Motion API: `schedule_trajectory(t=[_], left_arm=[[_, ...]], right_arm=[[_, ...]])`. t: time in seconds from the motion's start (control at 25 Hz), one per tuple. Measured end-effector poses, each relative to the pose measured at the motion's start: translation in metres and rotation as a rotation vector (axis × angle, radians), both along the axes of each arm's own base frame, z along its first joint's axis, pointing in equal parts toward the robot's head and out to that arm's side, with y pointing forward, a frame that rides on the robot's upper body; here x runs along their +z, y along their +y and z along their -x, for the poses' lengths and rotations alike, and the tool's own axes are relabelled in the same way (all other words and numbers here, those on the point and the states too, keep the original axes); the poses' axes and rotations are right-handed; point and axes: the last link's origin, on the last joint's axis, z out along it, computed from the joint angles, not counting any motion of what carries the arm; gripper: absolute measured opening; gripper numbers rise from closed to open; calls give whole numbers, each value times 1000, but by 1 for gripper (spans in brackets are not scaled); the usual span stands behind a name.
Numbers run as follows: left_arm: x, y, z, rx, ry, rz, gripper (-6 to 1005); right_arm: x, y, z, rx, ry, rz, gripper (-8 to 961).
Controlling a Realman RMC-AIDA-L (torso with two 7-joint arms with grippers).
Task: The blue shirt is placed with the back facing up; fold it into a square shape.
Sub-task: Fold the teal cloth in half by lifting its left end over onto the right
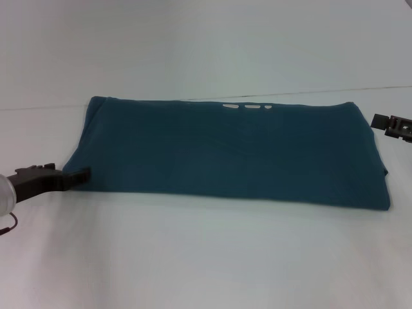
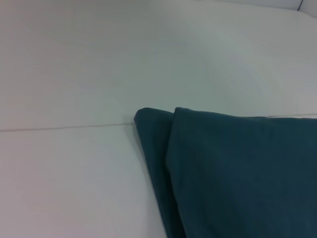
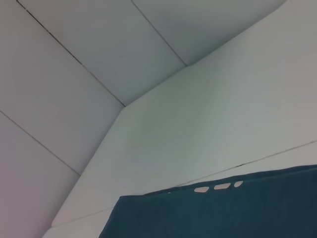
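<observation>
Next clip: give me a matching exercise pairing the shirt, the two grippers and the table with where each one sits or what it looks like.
Things:
1. blue shirt
2. left gripper
3. right gripper
4. table

Descriptions:
A. white surface crossed by a thin seam
B. black, at the shirt's near left corner
C. folded into a wide band, lying flat
D. black, off the shirt's far right corner

Pairs: 1-C, 2-B, 3-D, 4-A

Teal-blue shirt (image 1: 232, 154), white table (image 1: 206, 257)
</observation>
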Motion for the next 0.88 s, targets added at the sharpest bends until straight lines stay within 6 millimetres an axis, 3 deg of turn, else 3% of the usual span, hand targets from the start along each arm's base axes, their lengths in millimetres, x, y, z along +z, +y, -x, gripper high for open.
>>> schedule_trajectory(t=[0.32, 0.88], left_arm=[[-6, 1, -4, -16, 21, 34, 877], [-15, -2, -9, -49, 62, 81, 781]], right_arm=[[1, -1, -1, -6, 4, -6, 776], [2, -5, -5, -13, 9, -13, 774]])
